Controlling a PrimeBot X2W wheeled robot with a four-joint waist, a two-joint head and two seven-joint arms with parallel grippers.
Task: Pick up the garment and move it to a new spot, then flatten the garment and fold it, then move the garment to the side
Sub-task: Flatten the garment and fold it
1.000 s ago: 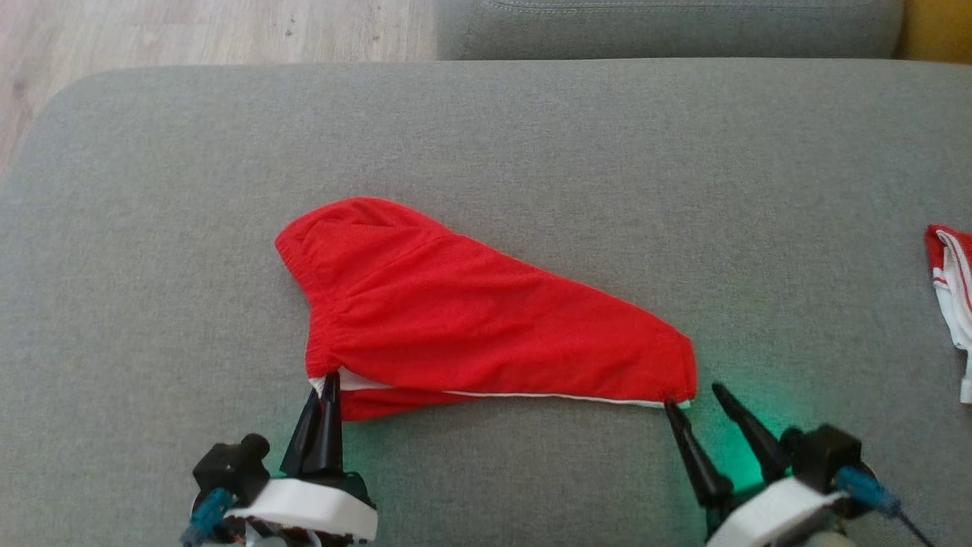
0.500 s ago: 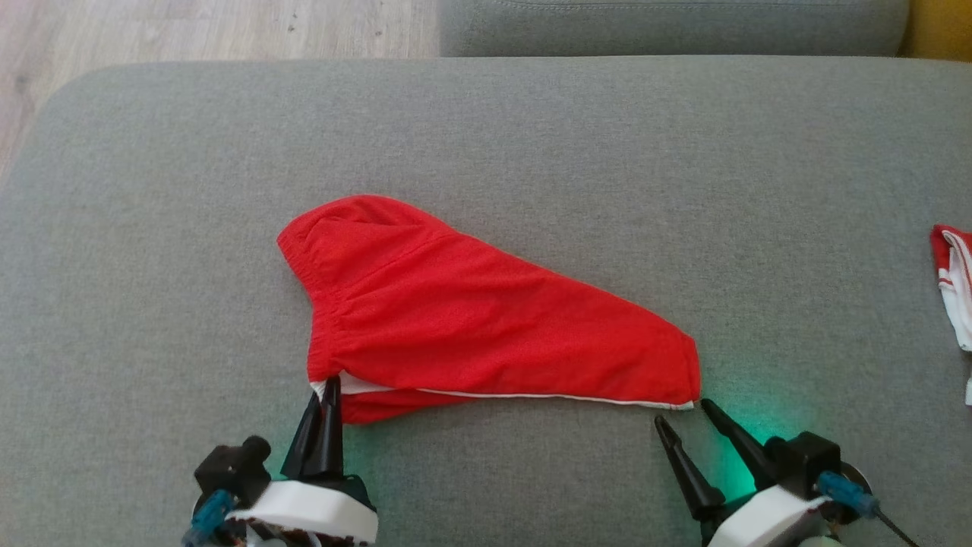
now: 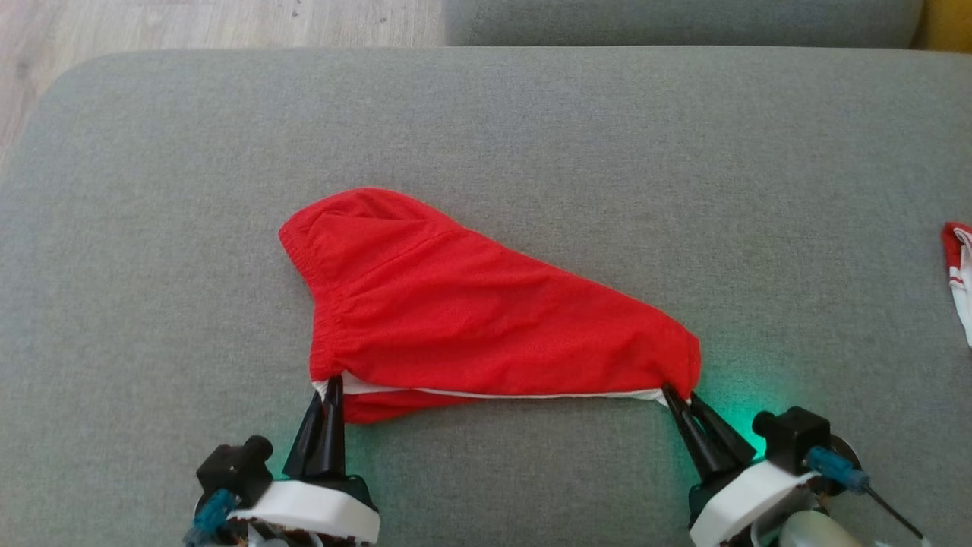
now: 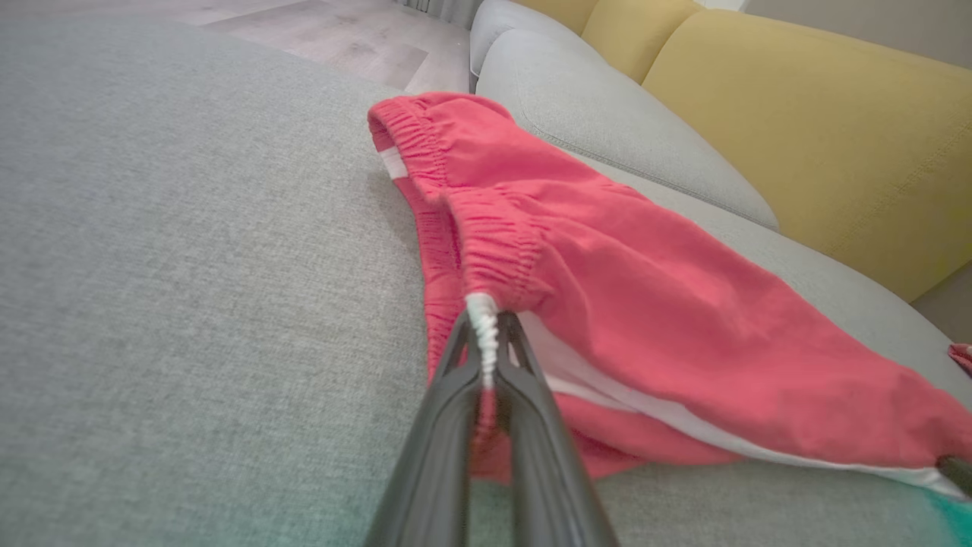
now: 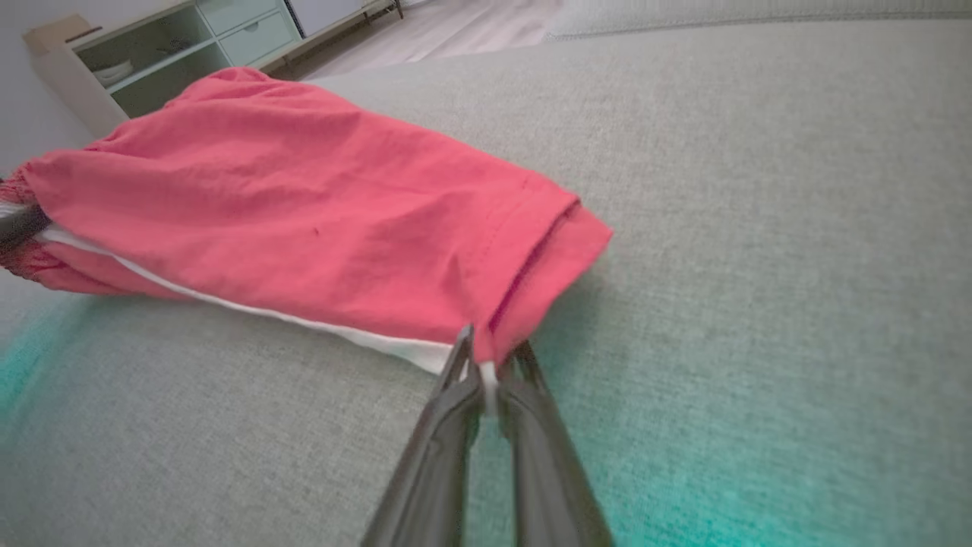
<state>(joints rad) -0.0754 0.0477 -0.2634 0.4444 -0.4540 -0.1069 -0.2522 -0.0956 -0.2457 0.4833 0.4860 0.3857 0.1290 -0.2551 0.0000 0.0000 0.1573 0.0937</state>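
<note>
Two pinches, you see: left gripper [image 3: 328, 386] clamps the garment's [image 3: 456, 319] waistband corner, right gripper [image 3: 678, 399] closes on its hem corner.

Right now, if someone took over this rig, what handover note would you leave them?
Left gripper: jaws shut on the waistband corner of the red shorts.
Right gripper: jaws closing on the hem corner.
The shorts lie rumpled mid grey cushion. Another red-and-white garment sits at the cushion's right edge.
Done: one near corner gripped, the other nearly.
Left: flatten, fold, move aside.
</note>
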